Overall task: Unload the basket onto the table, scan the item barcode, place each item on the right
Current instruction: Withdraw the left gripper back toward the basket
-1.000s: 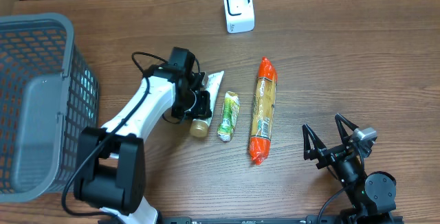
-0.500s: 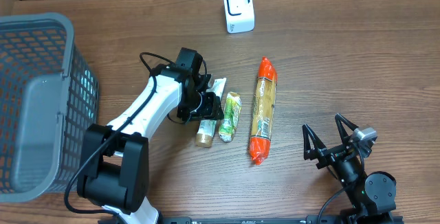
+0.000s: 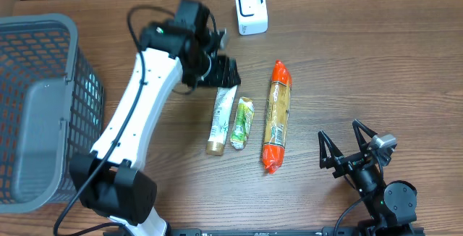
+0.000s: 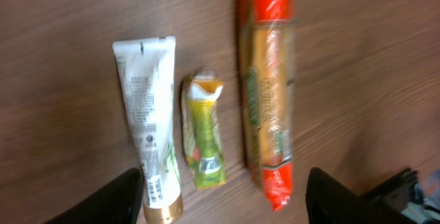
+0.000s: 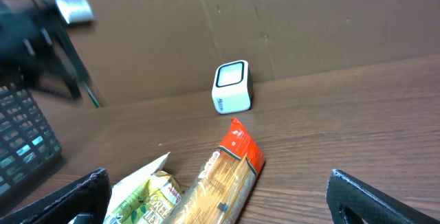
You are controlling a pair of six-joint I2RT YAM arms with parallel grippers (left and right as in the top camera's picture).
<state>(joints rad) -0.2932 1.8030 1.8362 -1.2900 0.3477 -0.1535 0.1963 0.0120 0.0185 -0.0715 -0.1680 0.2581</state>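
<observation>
So the left gripper point(image 3: 223, 73) hangs over the wooden table point(image 3: 362, 62) with its jaws spread apart and nothing between them, not far from the white scanner point(image 3: 251, 9). The white tube point(image 3: 221, 119) lies flat on the table, gold cap pointing toward the robot. A small green sachet point(image 3: 241, 122) is just beside it, then a long pack point(image 3: 275, 116) with orange ends. The right gripper point(image 3: 338, 138) is wide apart too, empty, well off to the side. A grey basket point(image 3: 43, 106) sits at the far left.

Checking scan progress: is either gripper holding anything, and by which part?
Nothing is held: left gripper open, clear of the tube; right gripper open, empty.
</observation>
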